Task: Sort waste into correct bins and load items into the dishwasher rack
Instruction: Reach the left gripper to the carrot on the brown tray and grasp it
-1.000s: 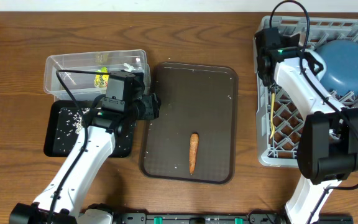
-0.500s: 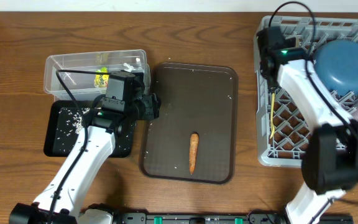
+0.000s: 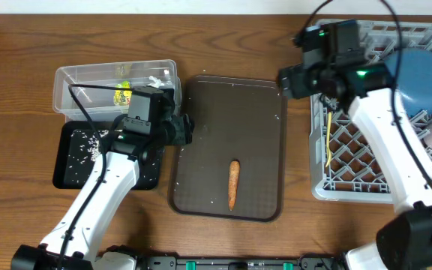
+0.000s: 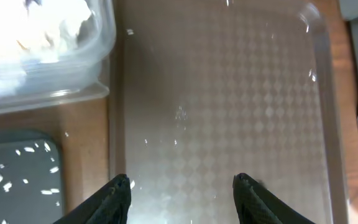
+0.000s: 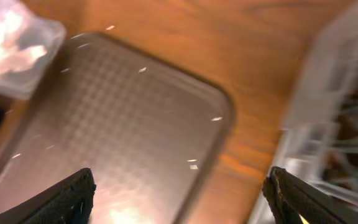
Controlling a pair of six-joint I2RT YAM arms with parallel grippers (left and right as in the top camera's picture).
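Carrot (image 3: pixel 233 184): flat on brown serving tray (image 3: pixel 231 112), lower middle, lying lengthwise, touching neither gripper. Left gripper (image 3: pixel 184 127): over serving tray's left edge, well apart from carrot; fingers spread, nothing between. Right gripper (image 3: pixel 285 81): above serving tray's far right corner, farther from carrot; fingers spread wide, empty. Clear tub (image 3: pixel 73 82) with wrapper (image 3: pixel 122 92), black bin (image 3: pixel 70 176) with rice grains (image 3: pixel 88 146): just left of serving tray. Rack (image 3: pixel 351 184) holding yellow spoon (image 3: pixel 328 142) and blue plate (image 3: pixel 426 79): right of serving tray.

Brown wood-grain table (image 3: pixel 21 60); pale strip along far edge.
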